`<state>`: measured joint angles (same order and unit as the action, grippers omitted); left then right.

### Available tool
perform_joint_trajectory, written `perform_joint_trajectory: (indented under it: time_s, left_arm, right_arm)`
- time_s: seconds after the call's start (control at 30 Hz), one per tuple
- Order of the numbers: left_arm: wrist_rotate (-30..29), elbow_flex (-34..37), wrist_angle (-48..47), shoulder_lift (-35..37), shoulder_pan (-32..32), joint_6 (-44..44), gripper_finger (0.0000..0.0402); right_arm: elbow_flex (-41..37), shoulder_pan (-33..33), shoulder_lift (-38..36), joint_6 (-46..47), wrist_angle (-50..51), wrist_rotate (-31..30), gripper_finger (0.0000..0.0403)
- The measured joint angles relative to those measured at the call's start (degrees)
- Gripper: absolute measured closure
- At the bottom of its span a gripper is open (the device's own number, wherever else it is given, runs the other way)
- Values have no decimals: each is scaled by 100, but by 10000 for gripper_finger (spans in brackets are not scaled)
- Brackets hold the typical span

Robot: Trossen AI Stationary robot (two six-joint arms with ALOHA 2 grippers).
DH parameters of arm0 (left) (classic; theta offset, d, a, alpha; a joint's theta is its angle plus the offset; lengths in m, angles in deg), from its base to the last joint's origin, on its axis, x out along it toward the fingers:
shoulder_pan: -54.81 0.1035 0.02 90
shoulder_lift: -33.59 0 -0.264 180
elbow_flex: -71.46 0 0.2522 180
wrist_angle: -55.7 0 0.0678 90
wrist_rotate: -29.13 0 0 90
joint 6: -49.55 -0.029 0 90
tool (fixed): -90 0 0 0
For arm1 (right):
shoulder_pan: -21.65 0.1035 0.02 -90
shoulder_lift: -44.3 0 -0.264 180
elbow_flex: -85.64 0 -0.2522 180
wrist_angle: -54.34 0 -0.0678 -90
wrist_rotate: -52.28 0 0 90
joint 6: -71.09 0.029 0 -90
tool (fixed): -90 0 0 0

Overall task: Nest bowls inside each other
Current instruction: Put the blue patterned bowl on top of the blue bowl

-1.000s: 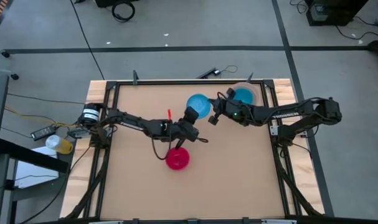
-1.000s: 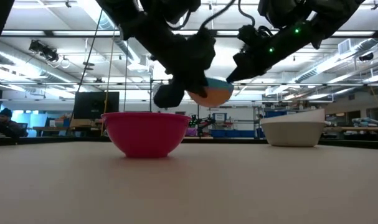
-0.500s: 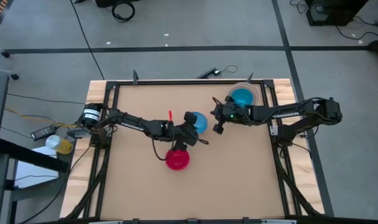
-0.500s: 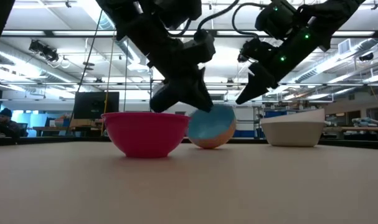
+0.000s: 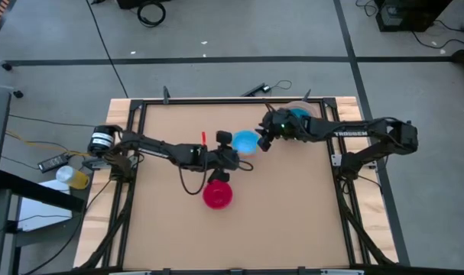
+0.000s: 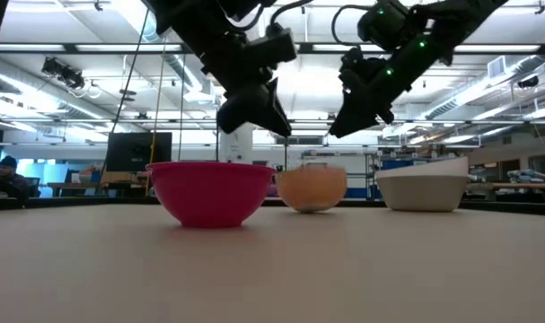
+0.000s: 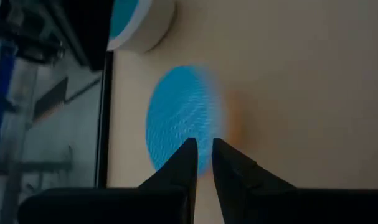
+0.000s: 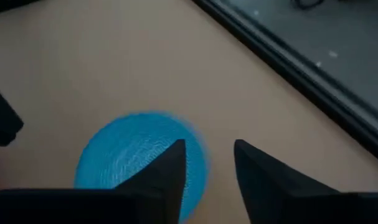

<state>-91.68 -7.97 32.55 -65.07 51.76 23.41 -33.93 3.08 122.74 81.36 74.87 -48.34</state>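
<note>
A light blue bowl (image 5: 245, 141) sits nested in a peach-orange bowl (image 6: 312, 188), which stands upright by its base mid-table. A magenta-red bowl (image 5: 218, 195) stands nearer the front edge. A teal bowl (image 5: 299, 118) lies in a grey-white bowl (image 6: 425, 190) at the far right. My left gripper (image 7: 203, 155) hangs just above the blue bowl's left side, with a narrow empty gap between its fingers. My right gripper (image 8: 208, 158) hangs open above the blue bowl's right side. In the low view both grippers (image 6: 276, 126) (image 6: 339, 130) are clear of the bowls.
A black frame rail (image 5: 232, 100) runs along the table's far edge, with more rail down both sides. Bare tabletop (image 5: 285, 214) lies to the front right and the front left.
The blue-in-peach pair was held tilted in the air between both grippers. It has dropped to the table, lain tipped on its side, and now stands upright. Both grippers have let go of it and now hang above it.
</note>
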Motion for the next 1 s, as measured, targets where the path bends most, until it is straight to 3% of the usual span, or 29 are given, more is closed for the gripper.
perform_joint_trajectory:
  time_s: [0.13,0.27,0.63,1.0]
  left_arm:
    - [0,2,-247,206,106,531,351]
    - [35,2,-555,359,184,1015,351]
    - [319,446,-929,401,141,1578,351]
    - [494,1313,-47,434,424,2265,351]
  right_arm:
    - [536,-260,356,148,680,516,231]
    - [832,-441,979,324,1097,1032,226]
    - [1160,-461,2275,109,1048,1428,228]
    - [1249,-493,2499,-98,1110,1491,257]
